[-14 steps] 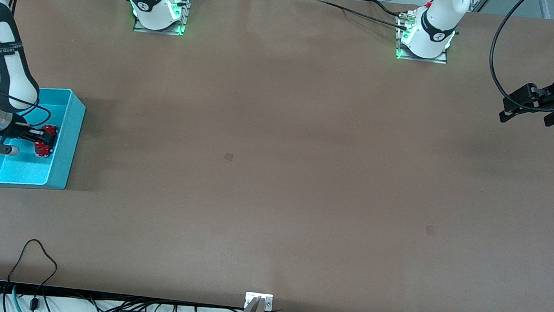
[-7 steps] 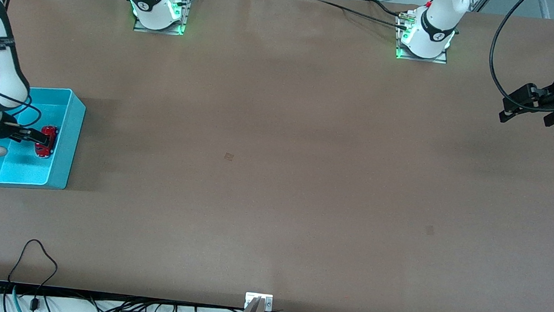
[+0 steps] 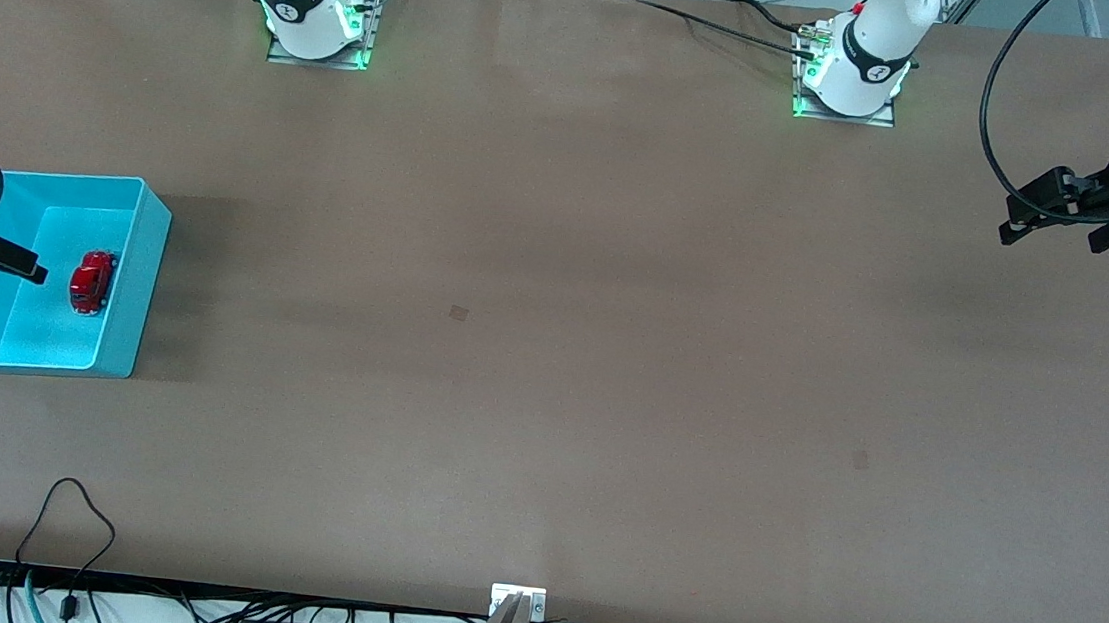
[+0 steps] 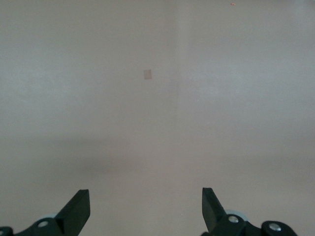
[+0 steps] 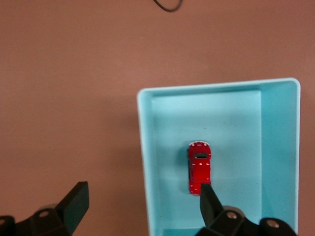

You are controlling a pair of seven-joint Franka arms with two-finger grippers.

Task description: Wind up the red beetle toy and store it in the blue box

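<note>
Hovering my right claw [image 5: 140, 206] over the blue box [image 3: 147, 246], jaws spread and empty, I see the red beetle toy [image 3: 91, 282] resting on the box floor, stored as wanted. My left claw [image 4: 146, 212] waits open above bare tabletop [image 3: 551, 351].

The red beetle toy [image 3: 91, 282], a tiny glossy car with a rounded body, sits upright on its wheels on the floor of the blue box [image 3: 143, 291], close to the long wall that faces the middle of the counter. The box is an open, tall-walled turquoise bin at the right arm's end of the counter.
</note>
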